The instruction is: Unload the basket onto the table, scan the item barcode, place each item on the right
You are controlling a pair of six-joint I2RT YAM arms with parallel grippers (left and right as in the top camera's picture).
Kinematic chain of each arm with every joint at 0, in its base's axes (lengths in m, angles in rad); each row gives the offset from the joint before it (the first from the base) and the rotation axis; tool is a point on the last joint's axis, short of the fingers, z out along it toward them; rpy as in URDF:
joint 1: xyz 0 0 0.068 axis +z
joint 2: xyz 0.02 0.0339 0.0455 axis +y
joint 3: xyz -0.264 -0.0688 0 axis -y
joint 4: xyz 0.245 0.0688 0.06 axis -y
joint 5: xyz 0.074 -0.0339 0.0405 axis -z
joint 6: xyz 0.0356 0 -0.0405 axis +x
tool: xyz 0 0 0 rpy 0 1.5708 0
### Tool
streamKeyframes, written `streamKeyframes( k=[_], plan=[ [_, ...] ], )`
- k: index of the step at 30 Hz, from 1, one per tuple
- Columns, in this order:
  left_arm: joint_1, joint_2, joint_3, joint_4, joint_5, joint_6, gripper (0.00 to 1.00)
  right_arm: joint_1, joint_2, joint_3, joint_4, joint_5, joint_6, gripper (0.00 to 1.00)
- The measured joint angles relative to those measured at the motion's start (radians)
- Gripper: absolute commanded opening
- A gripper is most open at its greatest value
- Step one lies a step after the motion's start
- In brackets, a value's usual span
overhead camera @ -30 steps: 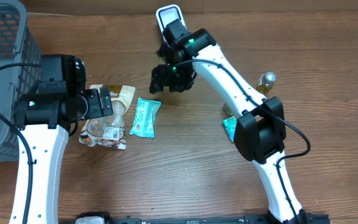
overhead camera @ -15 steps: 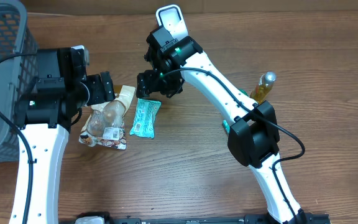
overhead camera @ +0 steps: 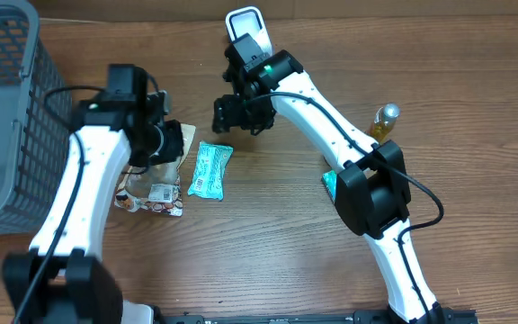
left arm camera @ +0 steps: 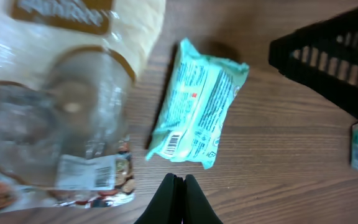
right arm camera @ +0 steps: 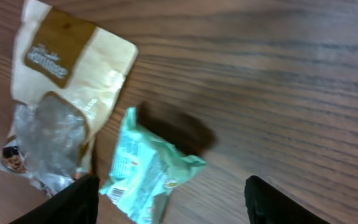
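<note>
**Teal packet not yet picked up; left gripper closed on nothing**

Teal packet (overhead camera: 209, 170) lay flat on the wooden table (overhead camera: 286, 261), a little left of the middle of the overhead frame, in the same place as one second before. In the left wrist view its barcode (left arm camera: 174, 144) faced up at the lower end of the packet. Just beside it, to the left, the beige snack bag (overhead camera: 156, 175) also had not moved.

What changed was the left gripper (left arm camera: 178, 183). One second before it stood wide open. Now its fingers were pressed together with nothing between them. The left arm had also turned, so that in the overhead view the gripper stood over the upper part of the snack bag.

The right gripper (right arm camera: 176, 202) hovered to the upper right of the packet, its fingers far apart and empty. It had dipped toward the packet and come back a little.

In my judgement the scan had not begun, because no item was lifted. The white device (overhead camera: 245, 25) at the top centre was perhaps the scanner. The left gripper would need to open again before it could take anything.
</note>
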State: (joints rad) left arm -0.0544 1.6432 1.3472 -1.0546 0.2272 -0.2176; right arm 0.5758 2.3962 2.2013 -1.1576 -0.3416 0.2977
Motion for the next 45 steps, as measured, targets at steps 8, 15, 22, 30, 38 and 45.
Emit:
streamKeyframes(
  k=[8, 15, 22, 30, 38, 45],
  plan=[
    [-0.051, 0.186, 0.000, 0.022, 0.047, -0.037, 0.04, -0.019, 0.000, -0.174, 0.140, -0.101, -0.016, 0.72],
    [-0.064, 0.320, 0.000, 0.015, 0.059, -0.038, 0.04, -0.019, 0.000, -0.304, 0.316, -0.257, -0.009, 0.58],
    [-0.064, 0.367, 0.000, 0.061, 0.059, -0.030, 0.04, -0.019, 0.000, -0.328, 0.340, -0.322, 0.006, 0.37],
    [-0.087, 0.367, 0.001, 0.080, 0.050, -0.015, 0.04, -0.037, 0.000, -0.328, 0.280, -0.282, 0.014, 0.21],
    [-0.172, 0.367, 0.008, 0.140, 0.054, -0.016, 0.04, -0.130, -0.003, -0.328, 0.123, -0.298, -0.071, 0.22],
    [-0.187, 0.367, 0.009, 0.135, 0.053, -0.043, 0.04, -0.193, -0.031, -0.309, 0.001, -0.266, -0.171, 0.40]
  ],
)
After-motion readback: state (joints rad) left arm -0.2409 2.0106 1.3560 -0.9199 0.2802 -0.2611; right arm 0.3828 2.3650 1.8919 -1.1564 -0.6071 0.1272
